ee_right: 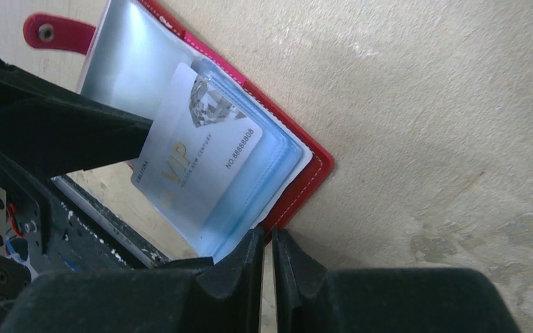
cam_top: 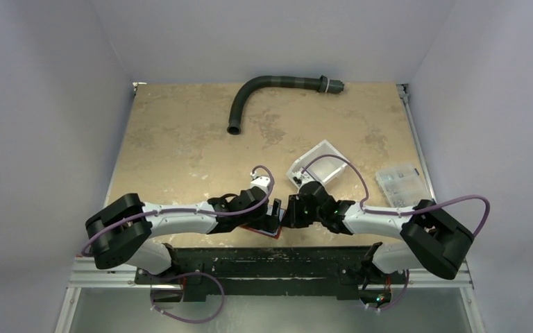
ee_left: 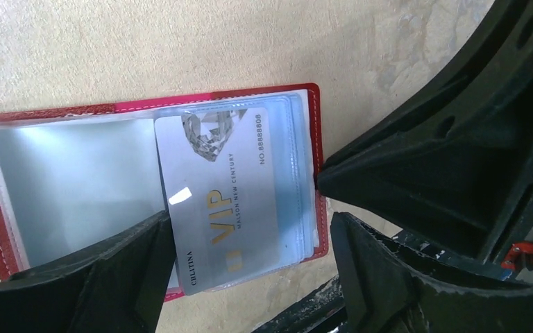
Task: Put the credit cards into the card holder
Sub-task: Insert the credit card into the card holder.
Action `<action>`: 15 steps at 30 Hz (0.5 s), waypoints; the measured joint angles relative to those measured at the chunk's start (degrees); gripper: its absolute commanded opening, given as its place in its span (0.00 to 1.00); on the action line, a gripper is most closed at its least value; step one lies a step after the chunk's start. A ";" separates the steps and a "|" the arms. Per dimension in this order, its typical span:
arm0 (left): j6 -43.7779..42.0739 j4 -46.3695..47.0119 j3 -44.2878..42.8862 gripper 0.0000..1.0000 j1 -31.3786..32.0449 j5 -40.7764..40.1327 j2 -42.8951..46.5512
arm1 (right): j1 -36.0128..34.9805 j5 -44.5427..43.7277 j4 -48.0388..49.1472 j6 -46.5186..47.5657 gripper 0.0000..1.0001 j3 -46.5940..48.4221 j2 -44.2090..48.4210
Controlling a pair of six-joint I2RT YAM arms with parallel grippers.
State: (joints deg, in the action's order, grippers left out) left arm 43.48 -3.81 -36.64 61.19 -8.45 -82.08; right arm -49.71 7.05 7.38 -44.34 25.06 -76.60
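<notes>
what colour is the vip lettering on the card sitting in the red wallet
Gold, on the pale grey card; shows best in the left wrist view.

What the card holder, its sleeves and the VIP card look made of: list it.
The card holder: red leather or imitation; white stitched edge.
The sleeves: clear glossy plastic film; glare, see-through.
The VIP card: silvery plastic, probably; smooth, gold print.

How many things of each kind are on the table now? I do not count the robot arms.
hose: 1
clear boxes: 2, the open bin and the compartment box
wallet: 1
card: 1 in plain view, partly in a sleeve; any others are hidden
Total: 5
</notes>
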 measured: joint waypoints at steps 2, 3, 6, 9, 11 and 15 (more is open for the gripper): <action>-0.04 0.28 0.00 0.90 0.07 0.09 -0.02 | 0.52 0.00 -0.04 0.02 0.17 0.00 0.07; -0.02 0.22 0.04 0.91 0.07 0.11 0.17 | 0.85 -0.02 -0.04 0.04 0.17 0.00 0.22; 0.24 -0.81 1.29 0.92 -0.07 0.85 2.43 | 1.42 -0.02 -0.22 0.31 0.18 0.00 1.16; 0.20 -2.78 1.90 0.92 -0.31 1.66 4.72 | 1.57 0.04 -0.24 1.16 0.18 0.02 1.62; 0.15 -2.86 1.90 0.92 -0.39 2.45 4.92 | 1.57 0.17 -0.22 2.03 0.18 0.11 1.14; 0.00 -1.22 1.81 0.90 -0.42 4.22 2.91 | 1.62 1.44 0.92 2.86 0.19 0.59 -1.53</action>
State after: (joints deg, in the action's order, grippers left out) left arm 43.48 -5.04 -34.83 60.77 -4.23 -79.18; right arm -48.10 8.49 8.29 -41.47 25.65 -78.13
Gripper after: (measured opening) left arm 0.914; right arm 0.181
